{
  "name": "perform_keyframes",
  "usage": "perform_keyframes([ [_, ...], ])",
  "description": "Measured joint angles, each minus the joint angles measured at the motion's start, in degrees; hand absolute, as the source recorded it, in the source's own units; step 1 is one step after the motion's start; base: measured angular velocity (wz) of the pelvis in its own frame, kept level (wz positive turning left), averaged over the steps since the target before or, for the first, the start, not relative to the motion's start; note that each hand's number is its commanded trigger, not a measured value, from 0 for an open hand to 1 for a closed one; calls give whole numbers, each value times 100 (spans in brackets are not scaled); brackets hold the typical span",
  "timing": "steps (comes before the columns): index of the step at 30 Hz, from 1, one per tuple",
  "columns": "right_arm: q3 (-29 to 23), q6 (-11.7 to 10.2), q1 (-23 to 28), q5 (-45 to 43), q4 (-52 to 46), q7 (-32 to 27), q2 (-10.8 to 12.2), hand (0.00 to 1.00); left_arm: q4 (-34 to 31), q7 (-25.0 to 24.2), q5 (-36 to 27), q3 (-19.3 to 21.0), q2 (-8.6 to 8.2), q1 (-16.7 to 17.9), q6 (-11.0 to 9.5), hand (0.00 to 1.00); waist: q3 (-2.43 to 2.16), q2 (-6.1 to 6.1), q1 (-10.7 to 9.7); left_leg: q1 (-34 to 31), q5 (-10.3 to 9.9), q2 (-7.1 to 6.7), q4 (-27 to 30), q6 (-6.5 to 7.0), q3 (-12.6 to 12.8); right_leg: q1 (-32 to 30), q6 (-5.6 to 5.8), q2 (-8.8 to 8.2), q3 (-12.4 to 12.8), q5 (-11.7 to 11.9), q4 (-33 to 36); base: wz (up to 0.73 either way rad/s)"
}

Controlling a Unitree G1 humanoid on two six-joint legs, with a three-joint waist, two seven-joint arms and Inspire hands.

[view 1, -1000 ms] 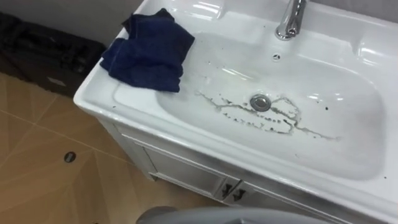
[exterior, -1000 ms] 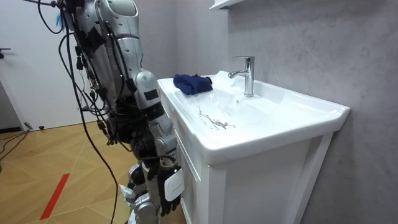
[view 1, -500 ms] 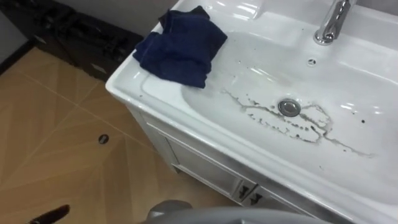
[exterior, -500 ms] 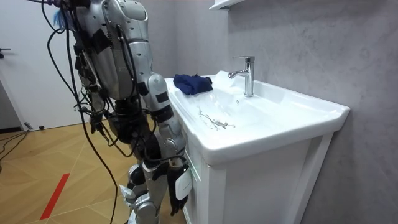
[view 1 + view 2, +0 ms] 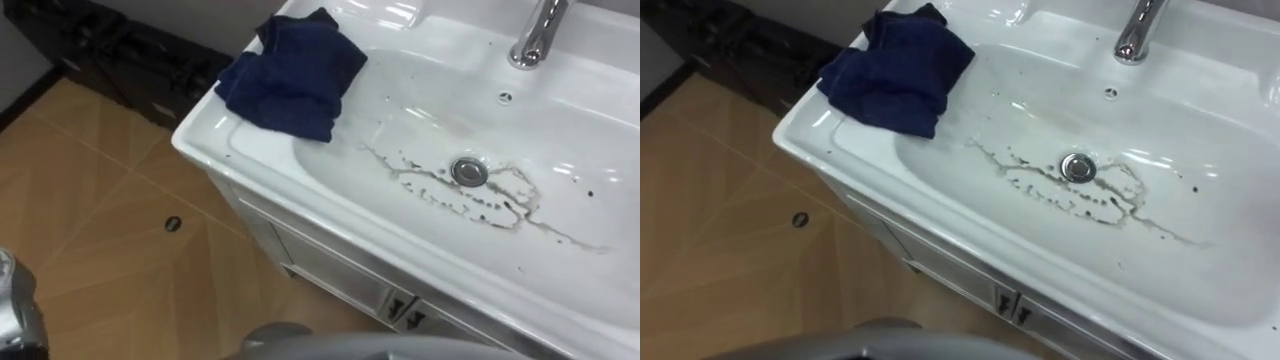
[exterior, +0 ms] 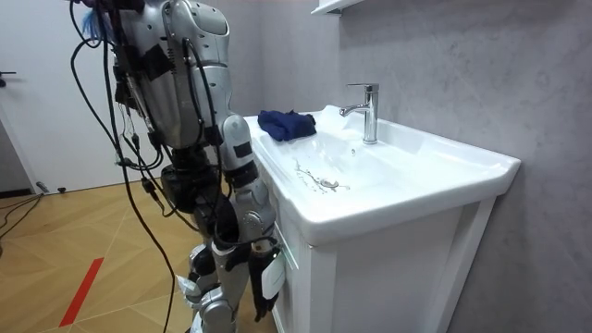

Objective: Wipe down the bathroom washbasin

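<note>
A white basin (image 5: 600, 130) sits on a white cabinet (image 5: 330, 272) in front of me. Dark dirt streaks (image 5: 440, 188) run around its drain (image 5: 468, 171). A crumpled dark blue cloth (image 5: 295, 70) lies on the basin's left rim, partly over the bowl's edge. A grey part of my left arm (image 5: 15, 305) shows at the lower left corner, over the floor. In the room view I stand beside the basin, and my right hand (image 6: 268, 279) hangs low by the cabinet front, fingers loose and holding nothing.
A chrome tap (image 5: 535, 35) stands at the basin's back edge. A dark case (image 5: 130, 60) lies on the wooden floor to the left of the cabinet. A small round floor fitting (image 5: 173, 224) sits near the cabinet's corner. A grey wall rises behind the basin.
My view has swung left, so the basin sits further right. In the room view my upper body has turned left, right shoulder forward. The grey arm part has come up at the lower left.
</note>
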Motion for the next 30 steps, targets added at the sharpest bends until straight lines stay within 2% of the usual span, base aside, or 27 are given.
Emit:
perform_keyframes([
  [3,1,-28,19,3,-9,-6,-36,0,-594,-39,709,-12,2,-80,-5,0,24,32,-73,-7,0,3,-6,0,2,-10,0,1,-7,0,0,0],
  [4,0,-28,29,3,-9,-2,-40,0,-757,-39,866,-19,3,-128,-2,0,22,64,-170,-4,2,4,-7,-3,-7,-4,0,5,-4,0,-3,4],
  [5,0,-27,23,0,-4,3,-39,0,-837,-36,911,-20,3,-146,-2,0,38,58,-192,-4,5,3,-11,-7,-16,-4,0,6,-4,0,-3,0],
  [7,2,-34,0,-1,12,2,-43,0,-1104,-45,925,-85,3,-177,-3,0,41,69,-267,-2,8,3,-19,-12,-9,-12,0,8,3,0,-4,0],
  [10,9,-48,-59,-39,57,80,-42,0,-1581,-210,1382,-496,1,-166,-35,0,52,50,-371,57,15,6,-56,-17,42,4,0,20,142,0,0,-7],
  [15,57,-157,-199,8,236,145,-31,0,-2131,-612,1441,-1036,1,-231,-96,0,85,-11,-557,92,14,18,-36,-17,87,26,0,28,286,0,-3,-6],
  [19,52,-168,-221,9,248,173,-21,0,-2146,-963,1547,-1393,1,-490,-96,0,114,-28,-742,160,14,22,-81,-16,94,83,0,26,315,0,-1,-1],
  [24,45,-127,-210,12,248,251,-14,0,-2117,-1485,1542,-1703,-4,-489,-81,0,111,-8,-860,170,14,21,-107,-18,129,78,0,38,340,-1,-3,-4],
  [30,51,-94,-248,7,258,378,-13,0,-1843,-1974,1540,-1902,-53,-487,-37,0,86,6,-942,172,26,31,-141,-31,258,-14,-2,59,593,0,16,-12],
])
